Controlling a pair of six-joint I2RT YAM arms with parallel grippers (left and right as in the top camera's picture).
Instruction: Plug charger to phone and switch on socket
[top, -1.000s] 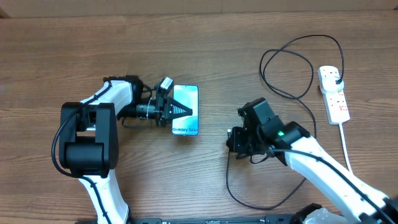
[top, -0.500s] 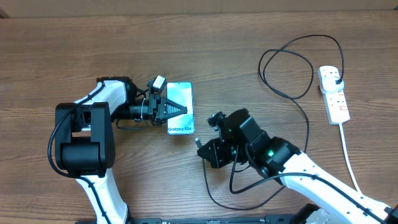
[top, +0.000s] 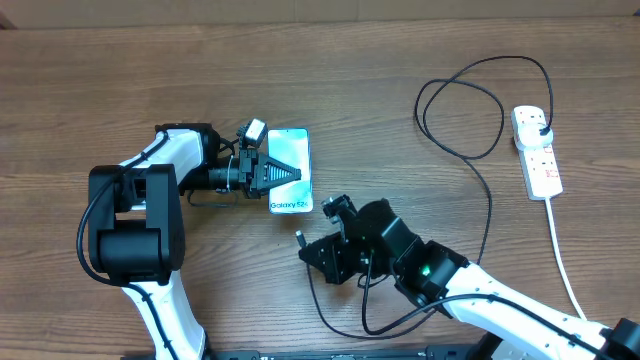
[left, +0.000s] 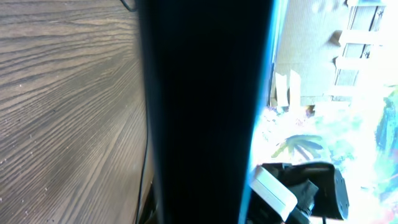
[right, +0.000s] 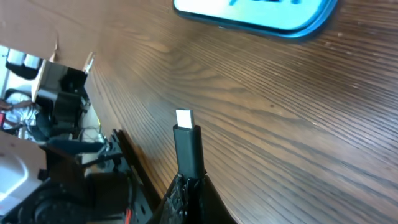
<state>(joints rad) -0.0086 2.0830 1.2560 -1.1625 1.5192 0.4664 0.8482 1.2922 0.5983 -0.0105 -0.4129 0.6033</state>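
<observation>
Right gripper clamps charger tip near phone, socket well apart.

Soft, even overhead light with faint shadows; the left wrist view is blurred and washed out; the phone glows.

Held above the table, the phone is left of the charger, the socket at the far right.

Left arm folded, fingers clamped, right arm stretched leftward, fingers apparently pinched
</observation>
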